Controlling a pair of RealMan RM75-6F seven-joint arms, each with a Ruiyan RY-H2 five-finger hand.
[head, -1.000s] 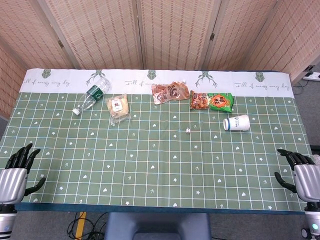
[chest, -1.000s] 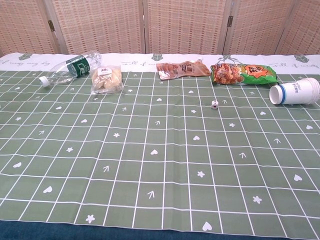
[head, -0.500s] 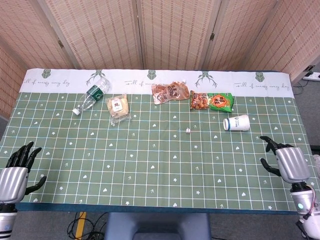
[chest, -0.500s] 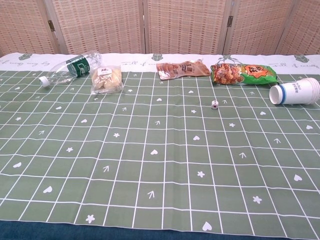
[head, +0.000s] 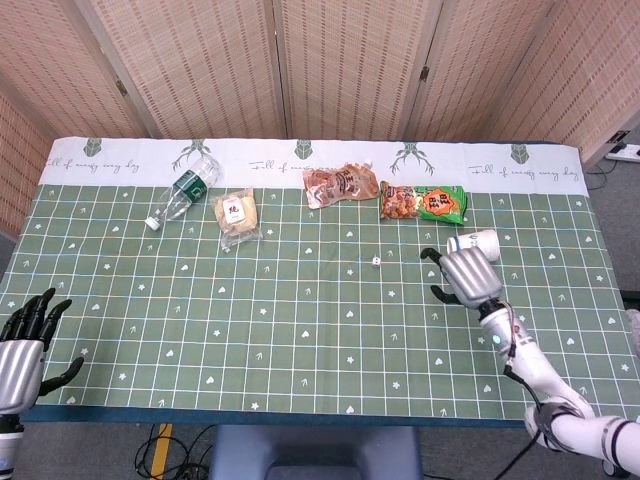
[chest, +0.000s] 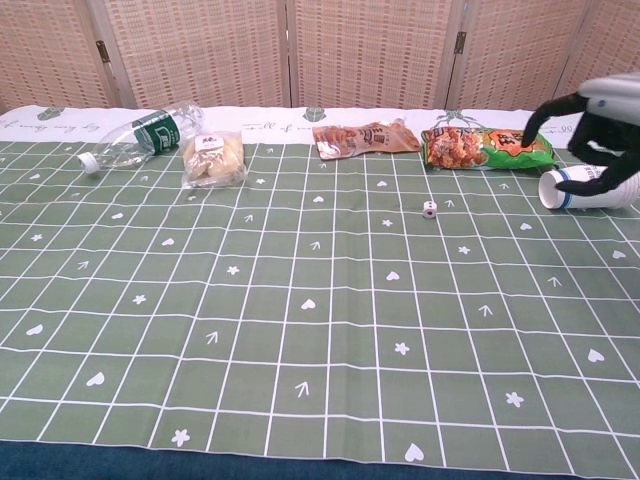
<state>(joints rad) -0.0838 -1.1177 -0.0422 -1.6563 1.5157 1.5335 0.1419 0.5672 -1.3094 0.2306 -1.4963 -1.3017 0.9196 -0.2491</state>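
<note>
We see our right hand (head: 466, 276) over the far right part of the table (head: 300, 340), its fingers (chest: 540, 113) curled at the near left side of the cup (chest: 592, 190). The hand holds nothing. In the chest view the fingertips hang by the cup's base, and we cannot tell whether any of them touch it. The cup is white with a blue band and lies on its side, base turned toward the middle of the table. In the head view the hand covers only the near edge of the cup (head: 478, 239), and most of it shows beyond the knuckles.

Our left hand (head: 22, 345) sits at the near left corner, well apart from everything on the cloth. Its fingers are apart and slightly bent, the thumb out to the side, and it holds nothing. Only the head view shows it.

Just beyond the cup lies a green bag (head: 424, 202) of snacks, and left of that an orange bag (head: 340, 184). A small die (head: 376, 262) rests between the bags and our right hand, near the cup but not touching it. Further left we see a bun (head: 236, 215) in clear wrap, and beside it a bottle (head: 183, 190) lying on its side, cap pointing toward the left edge.
</note>
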